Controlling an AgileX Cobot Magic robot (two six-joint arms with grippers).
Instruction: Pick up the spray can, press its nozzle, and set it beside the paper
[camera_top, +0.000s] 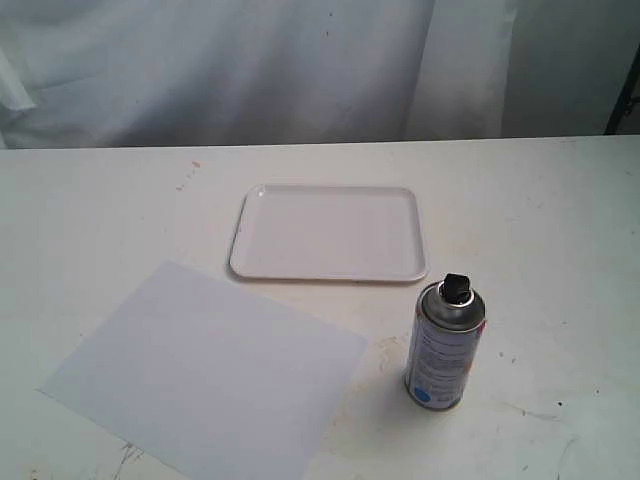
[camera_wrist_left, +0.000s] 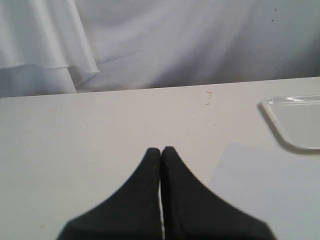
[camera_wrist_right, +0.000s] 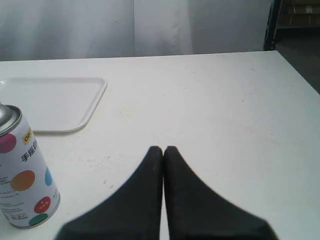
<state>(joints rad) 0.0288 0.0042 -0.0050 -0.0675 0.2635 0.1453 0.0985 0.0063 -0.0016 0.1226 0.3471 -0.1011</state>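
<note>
The paper (camera_top: 210, 375) lies flat on the near left of the white table (camera_top: 540, 220), turned at an angle so that one corner points to the right. Just right of that corner, with a strip of bare table between them, the spray can (camera_top: 445, 345) stands upright on the near right. Its label shows text and coloured dots, and the black nozzle (camera_top: 457, 288) sits on its silver domed top. Nothing touches the can.

Neither arm shows in the exterior view. In the left wrist view the left gripper (camera_wrist_left: 161, 150) has its two black fingers pressed together, holding nothing, over bare table beside the paper. In the right wrist view the right gripper (camera_wrist_right: 163, 149) is likewise closed and empty, with its fingertips meeting. The can stands near it to one side, apart from the fingers.

Farther back, around the middle of the table, a white rimmed plastic tray (camera_top: 330, 232) with rounded corners rests flat beyond both paper and can. A pale curtain (camera_top: 250, 70) hangs behind the table's far edge.
</note>
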